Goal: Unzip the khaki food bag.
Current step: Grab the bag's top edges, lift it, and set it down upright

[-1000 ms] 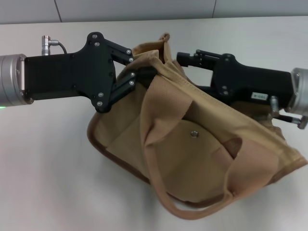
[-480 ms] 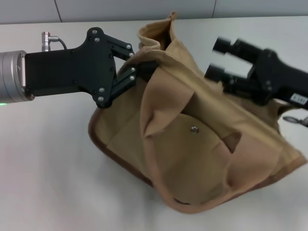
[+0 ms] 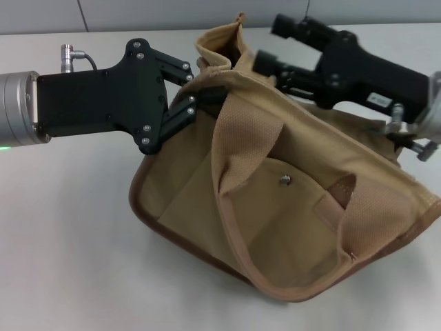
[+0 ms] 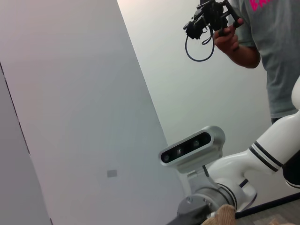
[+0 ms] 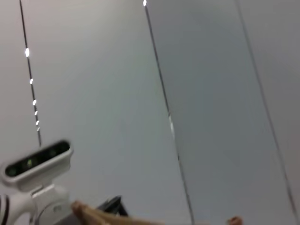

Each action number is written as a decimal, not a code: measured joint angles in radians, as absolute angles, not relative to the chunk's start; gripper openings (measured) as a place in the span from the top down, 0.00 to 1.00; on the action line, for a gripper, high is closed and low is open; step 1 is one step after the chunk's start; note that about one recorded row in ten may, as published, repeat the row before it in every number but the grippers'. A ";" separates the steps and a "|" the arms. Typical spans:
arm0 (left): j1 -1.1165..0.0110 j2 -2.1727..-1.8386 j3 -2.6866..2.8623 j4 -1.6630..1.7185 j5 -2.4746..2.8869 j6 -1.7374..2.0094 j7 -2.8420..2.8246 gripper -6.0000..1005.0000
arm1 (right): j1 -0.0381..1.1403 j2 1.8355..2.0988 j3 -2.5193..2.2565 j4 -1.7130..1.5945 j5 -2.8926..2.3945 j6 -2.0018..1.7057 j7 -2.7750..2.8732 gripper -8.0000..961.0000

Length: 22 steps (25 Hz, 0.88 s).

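— Where's the khaki food bag (image 3: 289, 207) right now?

— On the white desk (image 3: 69, 241), tipped over on a slant, its front pocket flap (image 3: 275, 207) and the snap (image 3: 284, 180) facing up. One webbing handle (image 3: 238, 207) loops across the front. The brown piping (image 3: 172, 238) runs along the low edge below the left pincer.

— And the left pincer (image 3: 207, 93)?

— Coming in level from the left, fingers buried in the bag's top corner. It looks clenched on the canvas there; the cloth bunches up right at its tips, and a flap of fabric (image 3: 224, 45) stands up just past them.

— The right pincer (image 3: 275, 45)?

— Across the bag's top from the left one, roughly level over the upper rim. Its two fingers are apart, nothing between them that I can see, and the tips sit just above the fabric, close to that raised flap.

— Can you see the zipper?

— No, it's hidden behind the arms and the folds.

— Anything from the wrist cameras?

— Both point up at wall panels. The left one catches the right arm's wrist camera (image 4: 192, 147) and a person in a grey shirt (image 4: 272, 47) holding a black device (image 4: 211, 16).
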<state>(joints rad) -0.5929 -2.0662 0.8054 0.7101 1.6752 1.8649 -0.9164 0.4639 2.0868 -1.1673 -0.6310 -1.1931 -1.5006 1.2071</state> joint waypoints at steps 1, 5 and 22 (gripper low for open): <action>-0.593 -2.066 0.805 0.710 1.675 1.865 -0.914 0.96 | 0.468 2.085 -1.184 -0.633 -1.195 -1.493 1.207 0.14; -0.596 -2.068 0.805 0.710 1.675 1.865 -0.909 0.96 | 0.468 2.083 -1.232 -0.672 -1.242 -1.477 1.235 0.14; -0.598 -2.072 0.799 0.707 1.676 1.861 -0.908 0.96 | 0.310 2.083 -1.108 -0.860 -1.452 -1.629 1.424 0.14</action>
<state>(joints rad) -0.5983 -2.0715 0.7990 0.7068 1.6757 1.8606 -0.9080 0.3096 2.0825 -1.1081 -0.8595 -1.4518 -1.6293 1.4239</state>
